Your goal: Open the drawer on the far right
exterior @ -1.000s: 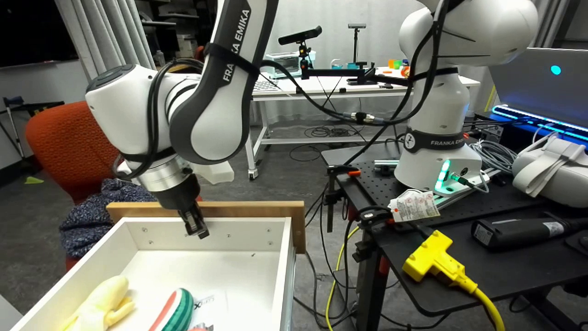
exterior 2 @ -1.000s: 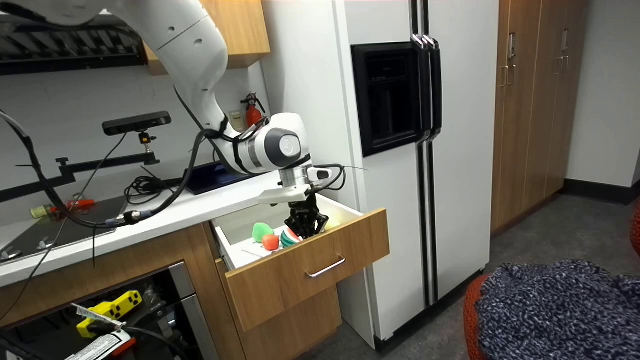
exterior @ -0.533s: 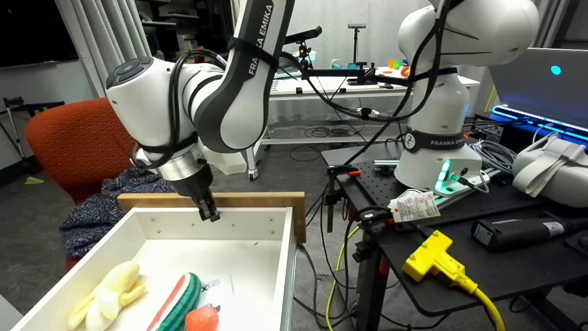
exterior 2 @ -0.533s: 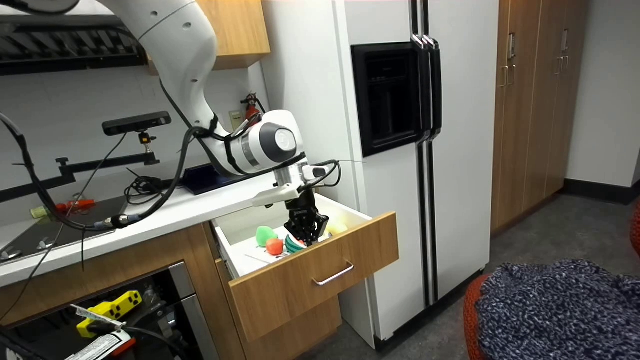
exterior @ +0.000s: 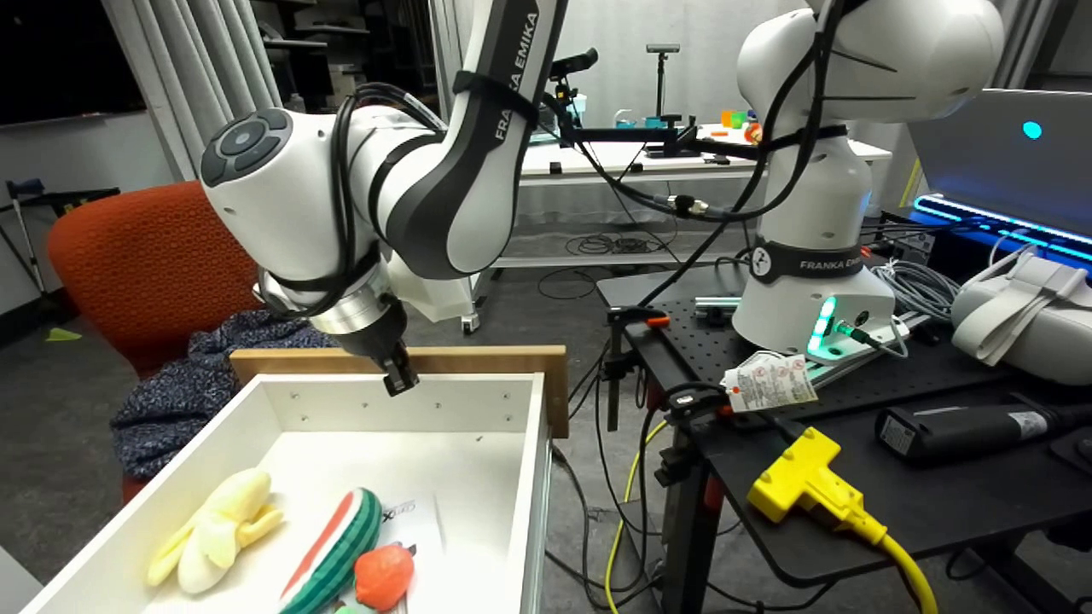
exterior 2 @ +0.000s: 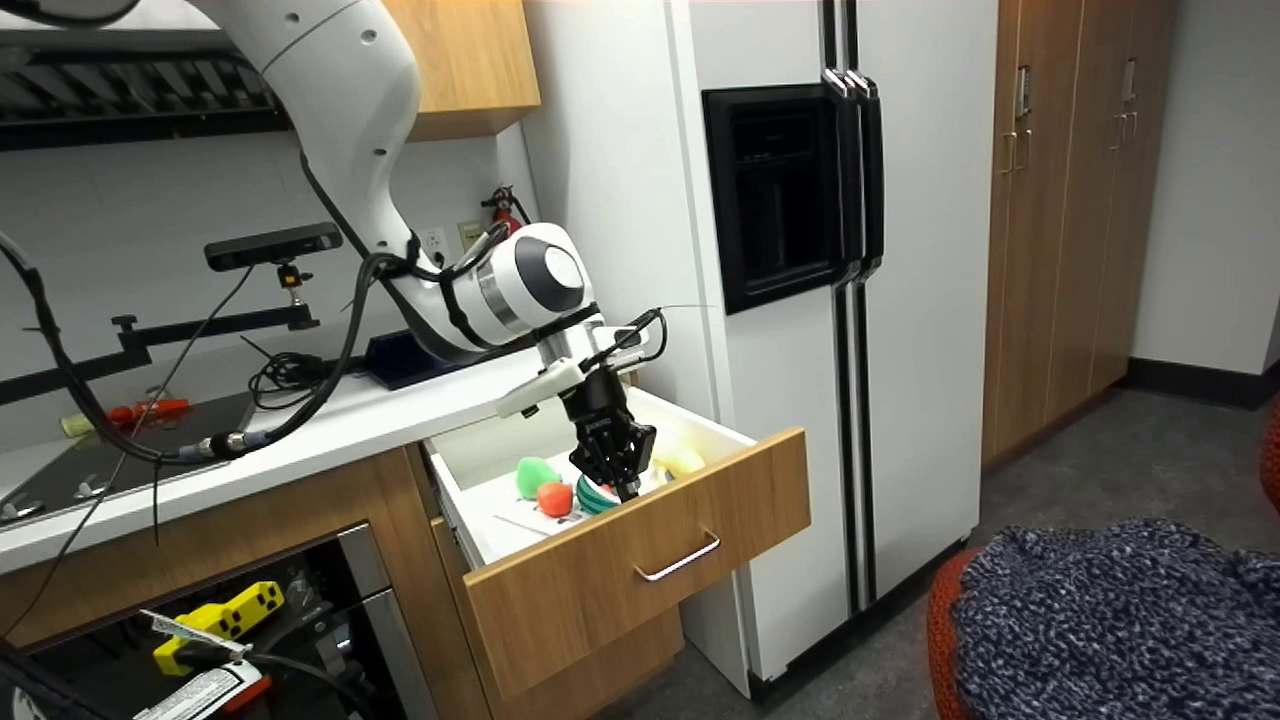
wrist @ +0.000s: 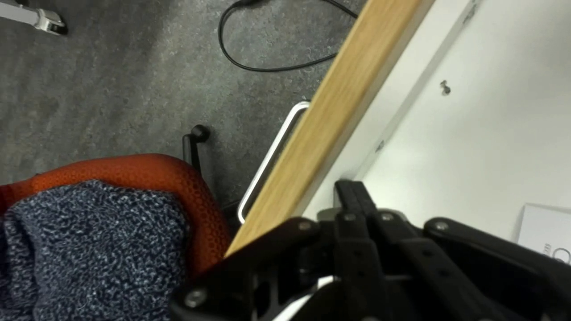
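The drawer stands pulled out, with white inner walls and a pale wood front panel. Its metal handle is on the outside of the front; the handle also shows in the wrist view. My gripper is shut and empty, tilted down into the drawer just behind the front panel. In the wrist view, the closed fingertips are at the white inner face of the front wall and seem to touch it. The gripper also shows over the drawer in an exterior view.
Inside the drawer lie a yellow banana toy, a watermelon slice, a red fruit and a green one. An orange chair with a dark knitted cloth stands beyond the front. A refrigerator stands beside the drawer.
The drawer has slid further out of the cabinet, its contents showing more. My shut gripper has moved outward along with the front panel, and the wrist has tilted more.
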You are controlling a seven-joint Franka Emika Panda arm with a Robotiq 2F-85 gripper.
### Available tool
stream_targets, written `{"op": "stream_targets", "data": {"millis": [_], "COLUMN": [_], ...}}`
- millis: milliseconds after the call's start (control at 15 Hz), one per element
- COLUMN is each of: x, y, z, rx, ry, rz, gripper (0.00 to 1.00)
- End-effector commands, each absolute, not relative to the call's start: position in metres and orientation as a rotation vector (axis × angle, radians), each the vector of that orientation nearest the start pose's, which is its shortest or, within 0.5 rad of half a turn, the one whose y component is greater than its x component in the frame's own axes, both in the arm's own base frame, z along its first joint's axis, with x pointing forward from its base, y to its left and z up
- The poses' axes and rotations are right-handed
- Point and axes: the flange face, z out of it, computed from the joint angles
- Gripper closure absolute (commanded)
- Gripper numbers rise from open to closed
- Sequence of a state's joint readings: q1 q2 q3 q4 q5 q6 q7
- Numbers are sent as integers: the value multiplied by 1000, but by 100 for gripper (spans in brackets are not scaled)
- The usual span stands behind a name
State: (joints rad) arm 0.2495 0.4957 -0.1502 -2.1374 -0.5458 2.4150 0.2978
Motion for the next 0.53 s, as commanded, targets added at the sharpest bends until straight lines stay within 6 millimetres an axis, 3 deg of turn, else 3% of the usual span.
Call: {"op": "stream_targets", "data": {"millis": [0, 467], "x": [535, 540], "y": [44, 51], "z": [171, 168], "rx": [-3605, -3569], "ry": [-469, -476], "rz": [267, -45], "gripper": [100, 100]}}
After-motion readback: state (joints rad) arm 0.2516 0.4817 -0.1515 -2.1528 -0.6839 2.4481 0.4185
